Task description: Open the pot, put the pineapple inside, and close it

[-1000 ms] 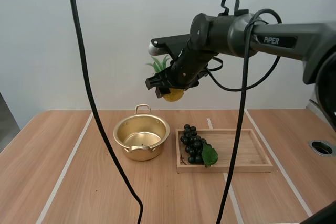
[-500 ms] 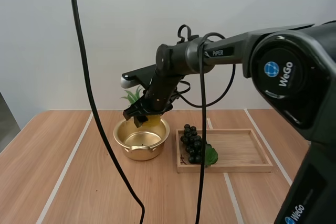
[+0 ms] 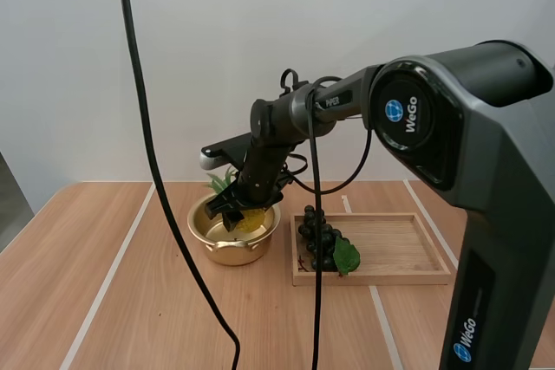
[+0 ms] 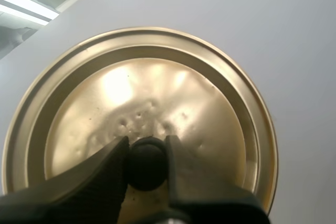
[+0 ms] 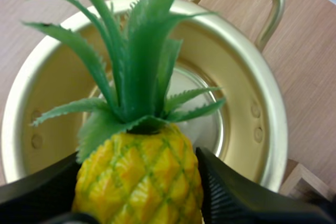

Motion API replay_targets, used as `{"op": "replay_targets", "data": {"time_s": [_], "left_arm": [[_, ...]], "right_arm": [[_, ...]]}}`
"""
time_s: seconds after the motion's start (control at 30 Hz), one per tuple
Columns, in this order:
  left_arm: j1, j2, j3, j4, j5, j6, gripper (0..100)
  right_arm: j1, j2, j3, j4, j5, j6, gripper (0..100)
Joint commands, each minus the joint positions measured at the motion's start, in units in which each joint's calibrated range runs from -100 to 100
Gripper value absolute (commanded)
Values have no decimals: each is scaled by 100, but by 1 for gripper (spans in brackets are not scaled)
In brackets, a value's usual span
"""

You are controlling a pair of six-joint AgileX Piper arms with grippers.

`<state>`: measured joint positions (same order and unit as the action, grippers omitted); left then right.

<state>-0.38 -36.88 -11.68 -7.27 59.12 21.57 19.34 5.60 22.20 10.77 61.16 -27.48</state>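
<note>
The pineapple [image 5: 137, 174] has yellow, diamond-patterned skin and a spiky green crown. The right gripper [image 5: 139, 192] clamps it by the body, holding it over the mouth of the open gold pot [image 5: 252, 129] on the table [image 3: 130, 301]. The left gripper [image 4: 147, 150] pinches the black knob [image 4: 147, 165] of the gold lid [image 4: 157, 87].

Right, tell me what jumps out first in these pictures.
A yellow pineapple, pinched in the right tool, hangs at the mouth of the open gold pot. The left tool holds the pot's gold lid by its dark knob. Dark grapes lie on the wooden tray beside the pot.
</note>
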Motion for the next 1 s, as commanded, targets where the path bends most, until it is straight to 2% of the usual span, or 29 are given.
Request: {"op": "replay_targets", "data": {"time_s": [0.0,0.6,0.77,0.97], "left_arm": [[11,7,-12,-58,-20,-15,0],[11,7,-12,-58,136,-15,0],[11,7,-12,-58,136,-15,0],[11,7,-12,-58,174,-15,0]], "right_arm": [[-1,98,-46,21,-198,-56,0],[-1,543,-46,-167,-324,-56,0],[-1,709,-46,-515,-444,-56,0],[-1,739,-46,-545,-508,-56,0]]}}
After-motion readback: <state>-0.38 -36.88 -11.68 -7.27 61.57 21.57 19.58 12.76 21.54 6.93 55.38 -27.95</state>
